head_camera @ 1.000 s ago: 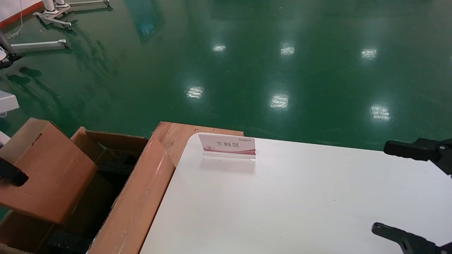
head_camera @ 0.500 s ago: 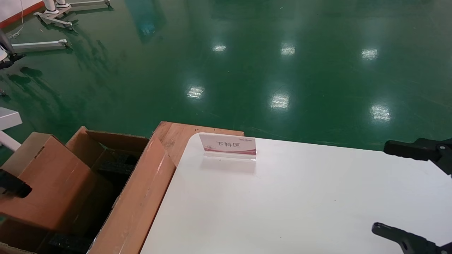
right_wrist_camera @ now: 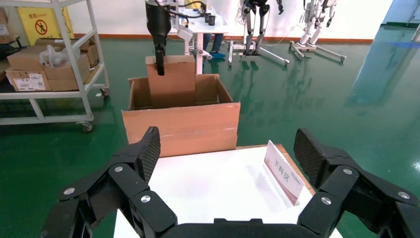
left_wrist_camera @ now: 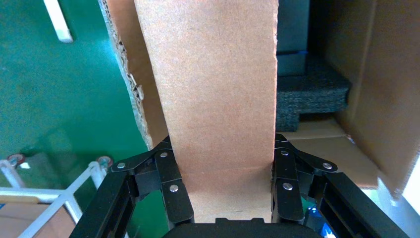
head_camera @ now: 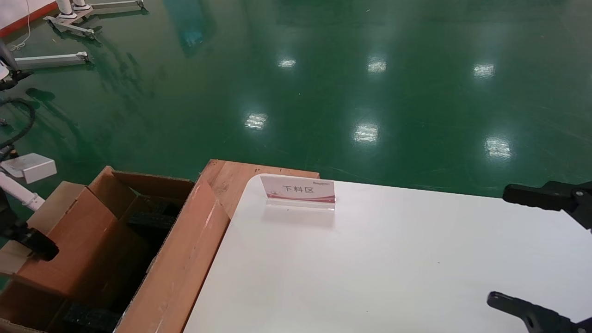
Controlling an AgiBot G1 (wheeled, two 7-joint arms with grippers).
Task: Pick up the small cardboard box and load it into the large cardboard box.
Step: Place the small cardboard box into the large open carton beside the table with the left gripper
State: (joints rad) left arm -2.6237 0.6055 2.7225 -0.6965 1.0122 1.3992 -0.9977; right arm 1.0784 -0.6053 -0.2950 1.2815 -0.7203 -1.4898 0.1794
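Below the left gripper [left_wrist_camera: 223, 163], the small cardboard box's [head_camera: 69, 245] lower part is hidden inside the large cardboard box [head_camera: 180, 259] — whether it touches the foam blocks [left_wrist_camera: 309, 91] — unclear.

A clear acrylic sign stand [head_camera: 298, 192] on the white table [head_camera: 393, 268], near its far left corner, carries a white card with a red lower band reading 下料区; small print along the card's top edge is too fine to read. The same card [right_wrist_camera: 282, 171] shows 下料 in the right wrist view. A yellow sign [right_wrist_camera: 42, 25] behind the metal shelf rack [right_wrist_camera: 59, 64] bears a red prohibition symbol; its lettering is unreadable.
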